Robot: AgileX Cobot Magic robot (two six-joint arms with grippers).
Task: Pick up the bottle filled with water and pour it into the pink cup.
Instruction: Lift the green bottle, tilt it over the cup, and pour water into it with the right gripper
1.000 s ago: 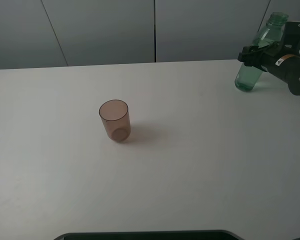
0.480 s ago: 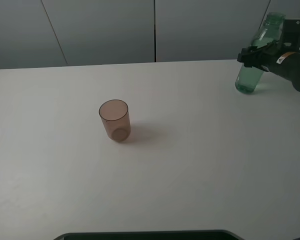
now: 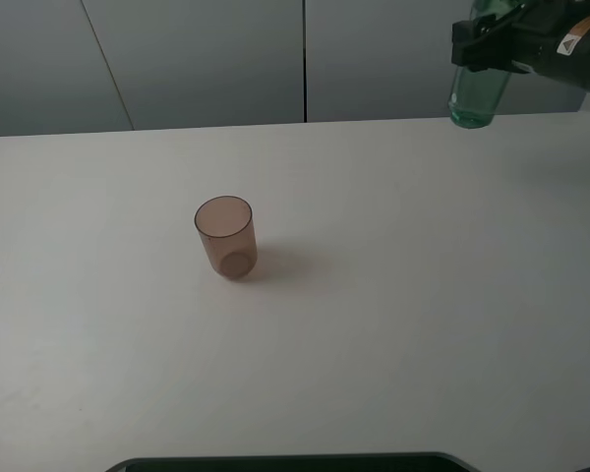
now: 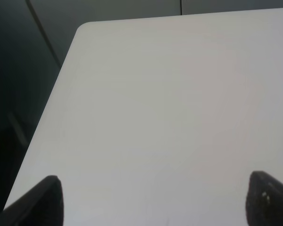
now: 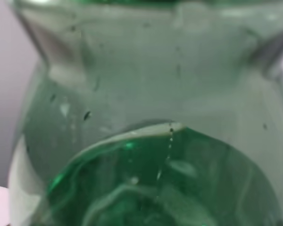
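Above far right corner, right gripper (image 3: 484, 46) clamps bottle (image 3: 471, 102); tilting early could spill short of pink cup (image 3: 225, 237).

Raised the bottle (image 3: 469, 100) high above the table (image 3: 393, 295) in the right gripper (image 3: 484, 51); shifted it slightly toward the middle, top now cut off by the view's upper edge.

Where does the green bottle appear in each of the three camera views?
Exterior high: the bottle is at the top right, held by the right gripper above the table; its top is cut off.
Left wrist: not in it.
Right wrist: the bottle fills the picture, very close.
Shared landmark: the white table, seen in the exterior high and left wrist views.
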